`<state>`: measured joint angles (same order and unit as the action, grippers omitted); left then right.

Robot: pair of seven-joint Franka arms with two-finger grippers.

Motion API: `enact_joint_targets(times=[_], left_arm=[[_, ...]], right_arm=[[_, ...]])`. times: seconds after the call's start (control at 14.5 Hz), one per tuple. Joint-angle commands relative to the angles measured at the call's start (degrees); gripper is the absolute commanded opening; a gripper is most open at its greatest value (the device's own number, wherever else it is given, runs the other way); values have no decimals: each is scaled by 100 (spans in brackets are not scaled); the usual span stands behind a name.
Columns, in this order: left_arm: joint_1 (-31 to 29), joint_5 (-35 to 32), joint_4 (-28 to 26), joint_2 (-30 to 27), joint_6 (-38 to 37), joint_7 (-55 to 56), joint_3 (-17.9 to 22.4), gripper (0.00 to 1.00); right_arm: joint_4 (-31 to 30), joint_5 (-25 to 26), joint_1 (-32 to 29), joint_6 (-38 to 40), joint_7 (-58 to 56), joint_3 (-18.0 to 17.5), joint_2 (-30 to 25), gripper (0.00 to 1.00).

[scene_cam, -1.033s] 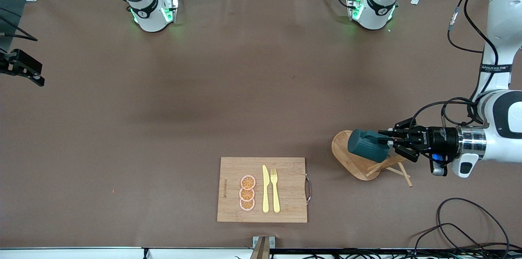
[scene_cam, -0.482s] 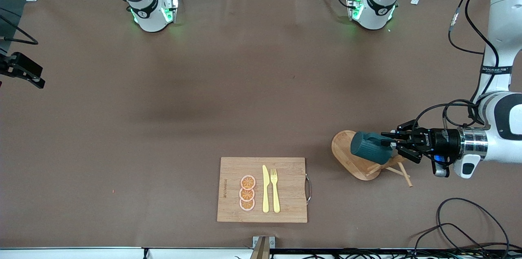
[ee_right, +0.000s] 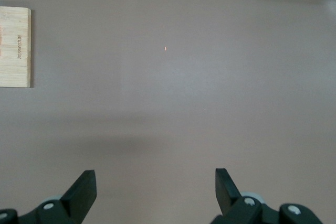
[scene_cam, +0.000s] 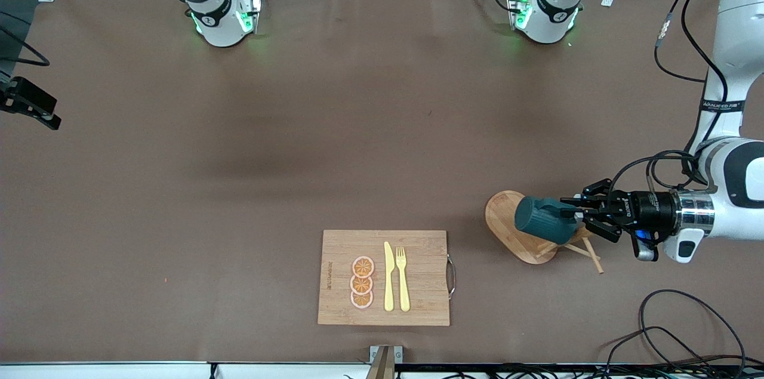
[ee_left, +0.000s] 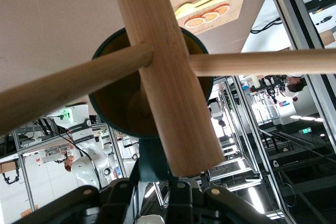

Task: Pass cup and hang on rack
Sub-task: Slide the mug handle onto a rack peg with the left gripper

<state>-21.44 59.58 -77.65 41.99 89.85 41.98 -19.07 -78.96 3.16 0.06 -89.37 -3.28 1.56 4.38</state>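
Note:
The teal ribbed cup (scene_cam: 544, 221) lies on its side in the air over the wooden rack, whose oval base (scene_cam: 504, 221) rests on the table toward the left arm's end. My left gripper (scene_cam: 576, 215) is shut on the cup's handle. In the left wrist view the cup's yellow inside (ee_left: 113, 108) faces the camera, the rack's post (ee_left: 168, 72) crosses in front of it, and a peg (ee_left: 68, 87) runs across the cup's mouth. My left gripper (ee_left: 157, 190) is clamped on the handle there. My right gripper (scene_cam: 30, 105) waits at the right arm's end of the table, open and empty (ee_right: 153, 174).
A rectangular cutting board (scene_cam: 418, 247) with a yellow knife (scene_cam: 388, 277), a fork (scene_cam: 403, 277) and orange slices (scene_cam: 362, 282) lies near the front edge; its corner (ee_right: 14, 45) shows in the right wrist view. Loose cables (scene_cam: 686, 331) lie near the left arm's front corner.
My left gripper has drawn the cup a little toward the left arm's end and lower over the rack. My right gripper has stayed in place.

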Motion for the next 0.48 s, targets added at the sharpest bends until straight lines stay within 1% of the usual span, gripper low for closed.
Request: enact_joint_targets(times=[0.0, 0.14, 0.41], left_arm=[[-27, 142, 31, 20, -99, -67, -9, 5], [-27, 142, 31, 28, -99, -67, -9, 6], [-27, 142, 31, 46, -99, -49, 0, 7]], right_arm=[[65, -43, -33, 8, 12, -42, -34, 100], [179, -52, -59, 16, -6, -33, -25, 100], [179, -43, -59, 16, 12, -33, -25, 100]])
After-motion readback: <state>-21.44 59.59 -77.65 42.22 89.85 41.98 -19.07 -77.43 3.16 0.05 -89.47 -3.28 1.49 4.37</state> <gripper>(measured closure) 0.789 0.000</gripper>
